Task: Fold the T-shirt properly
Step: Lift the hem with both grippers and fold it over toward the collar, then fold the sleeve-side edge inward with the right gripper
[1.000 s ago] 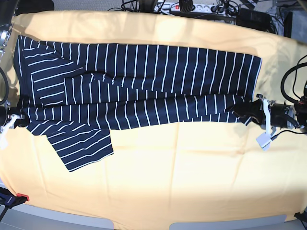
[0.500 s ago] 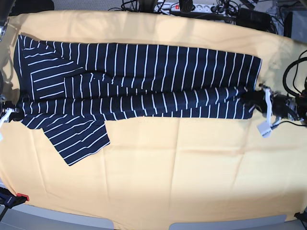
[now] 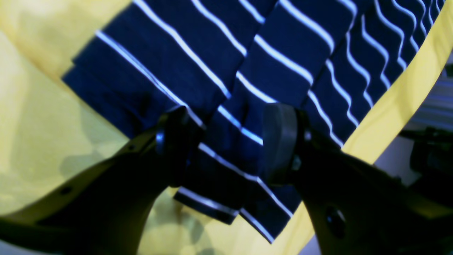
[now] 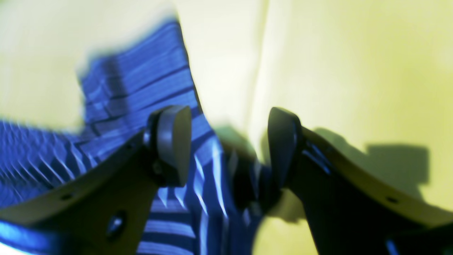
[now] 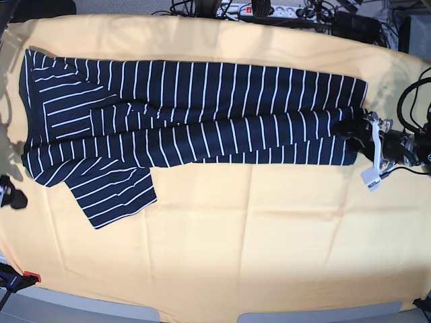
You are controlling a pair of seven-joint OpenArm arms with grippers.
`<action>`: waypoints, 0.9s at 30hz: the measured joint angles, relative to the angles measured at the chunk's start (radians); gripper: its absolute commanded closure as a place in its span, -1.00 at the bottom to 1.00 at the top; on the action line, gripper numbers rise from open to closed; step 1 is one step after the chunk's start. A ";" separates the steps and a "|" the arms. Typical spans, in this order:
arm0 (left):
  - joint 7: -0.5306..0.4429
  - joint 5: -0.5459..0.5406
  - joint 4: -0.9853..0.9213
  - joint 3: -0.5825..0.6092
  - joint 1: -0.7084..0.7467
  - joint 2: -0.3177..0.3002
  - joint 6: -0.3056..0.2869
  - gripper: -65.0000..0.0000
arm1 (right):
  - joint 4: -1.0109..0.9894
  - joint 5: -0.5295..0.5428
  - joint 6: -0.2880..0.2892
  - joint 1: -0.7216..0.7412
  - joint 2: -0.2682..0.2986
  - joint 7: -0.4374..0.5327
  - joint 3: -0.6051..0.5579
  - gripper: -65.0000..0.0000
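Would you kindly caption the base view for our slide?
Striped T-shirt folded lengthwise on yellow table, both grippers open.

The base view is bright and fairly sharp, bowed at its edges, with sunlit patches along the far side of the yellow cloth [image 5: 222, 242], while the right wrist view is smeared with blur, its shirt [image 4: 141, 92] stripes washed out.

- Left gripper [image 3: 226, 141]: two dark, near-black curved fingers, each ending in a rounded oval pad [image 3: 277, 141].
- A small round screw hole sits partway back along each finger.
- Right gripper [image 4: 226, 143]: the same dark build, with grey oval pads [image 4: 173, 141] at the tips.
- Behind the left gripper: white bracket parts, black looping cables.
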 measured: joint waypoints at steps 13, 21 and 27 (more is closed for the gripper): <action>-0.183 0.303 -0.002 0.000 0.001 0.000 0.039 -0.07 | -0.002 -0.471 -0.051 -0.020 -0.279 0.272 0.000 -0.13; -0.187 0.303 -0.042 0.000 0.000 0.001 0.039 -0.07 | -0.010 -0.556 -0.169 -0.034 -0.375 0.352 0.003 -0.13; -0.196 0.297 -0.074 0.000 0.000 0.001 0.038 -0.07 | -0.059 -0.472 -0.056 -0.043 -0.399 0.346 0.006 -0.11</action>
